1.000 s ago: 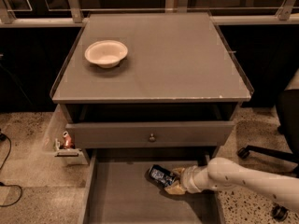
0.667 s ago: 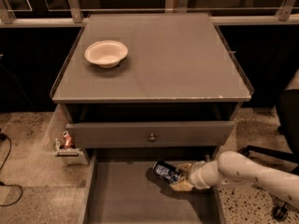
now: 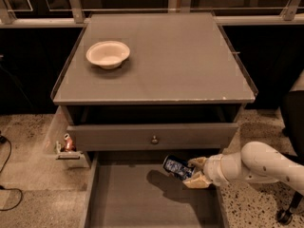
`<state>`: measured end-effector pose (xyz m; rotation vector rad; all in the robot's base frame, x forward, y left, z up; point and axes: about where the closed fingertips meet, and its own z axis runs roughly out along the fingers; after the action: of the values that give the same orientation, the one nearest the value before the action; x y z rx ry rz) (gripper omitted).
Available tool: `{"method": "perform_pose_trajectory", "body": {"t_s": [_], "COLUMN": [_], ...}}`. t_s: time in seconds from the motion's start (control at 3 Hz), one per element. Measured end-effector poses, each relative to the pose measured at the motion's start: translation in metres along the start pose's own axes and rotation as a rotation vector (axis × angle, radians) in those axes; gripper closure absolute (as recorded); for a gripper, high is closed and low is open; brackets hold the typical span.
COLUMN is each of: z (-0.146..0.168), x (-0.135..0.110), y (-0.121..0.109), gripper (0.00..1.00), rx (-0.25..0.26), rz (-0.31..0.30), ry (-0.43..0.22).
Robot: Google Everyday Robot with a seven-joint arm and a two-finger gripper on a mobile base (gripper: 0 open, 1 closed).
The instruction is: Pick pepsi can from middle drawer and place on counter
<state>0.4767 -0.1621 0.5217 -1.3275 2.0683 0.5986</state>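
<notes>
The pepsi can [image 3: 176, 166] is dark blue with pale markings and lies tilted on its side, held above the floor of the open middle drawer [image 3: 142, 198], near its back right. My gripper [image 3: 194, 171] reaches in from the right on a white arm and is shut on the can, with one tan finger [image 3: 197, 162] above it and one below. The can casts a shadow on the drawer floor. The grey counter [image 3: 171, 56] lies above and behind.
A cream bowl [image 3: 108, 54] sits on the counter's left. A closed drawer front with a round knob [image 3: 154, 139] lies just above the can. A small reddish object in a clear holder [image 3: 68, 144] hangs at the cabinet's left. Speckled floor surrounds the cabinet.
My gripper has lifted the can off the drawer floor and carried it up and to the right, towards the drawer's right side.
</notes>
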Motion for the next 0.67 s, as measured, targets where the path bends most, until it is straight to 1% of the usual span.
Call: {"method": "perform_pose_trajectory", "body": {"t_s": [0.33,0.67], "z": [-0.0578,-0.0579], "x": [-0.0431,-0.0432], "y": [0.0102,0.0103], "gripper": [1.0,1.0], "rx": [0.031,0.031], "rz": [-0.087,-0.087], "ry": [0.011,0.011]}}
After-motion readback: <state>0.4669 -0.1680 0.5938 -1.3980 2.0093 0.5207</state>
